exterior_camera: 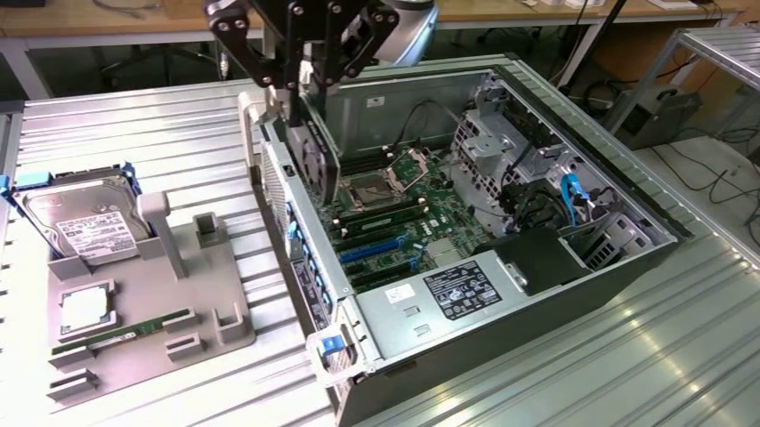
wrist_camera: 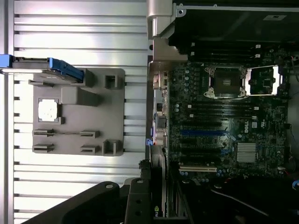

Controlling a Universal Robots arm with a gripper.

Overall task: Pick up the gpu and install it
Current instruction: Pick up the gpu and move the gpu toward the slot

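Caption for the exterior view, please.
The gripper holds the gpu on edge over the open computer case.

Qty, per kind:
- 1 open black-and-grey metal PC tower case (exterior_camera: 535,356)
- 1 dark printed-circuit motherboard (wrist_camera: 233,121)
- 1 silver square CPU socket (wrist_camera: 224,81), lid frame up
- 1 small silver finned heatsink (wrist_camera: 246,151)
- 1 blue expansion slot (exterior_camera: 368,253)
- 1 grey metal PSU box w/ black-and-white label (exterior_camera: 464,294)
- 1 dark flat gpu card w/ round fan face (exterior_camera: 315,160)
- 1 grey moulded plastic holder tray (exterior_camera: 178,329)
- 1 silver hard drive w/ white label, blue carrier (exterior_camera: 84,227)
- 1 silver square CPU chip (exterior_camera: 89,307)
- 1 slim green RAM stick (exterior_camera: 125,334)
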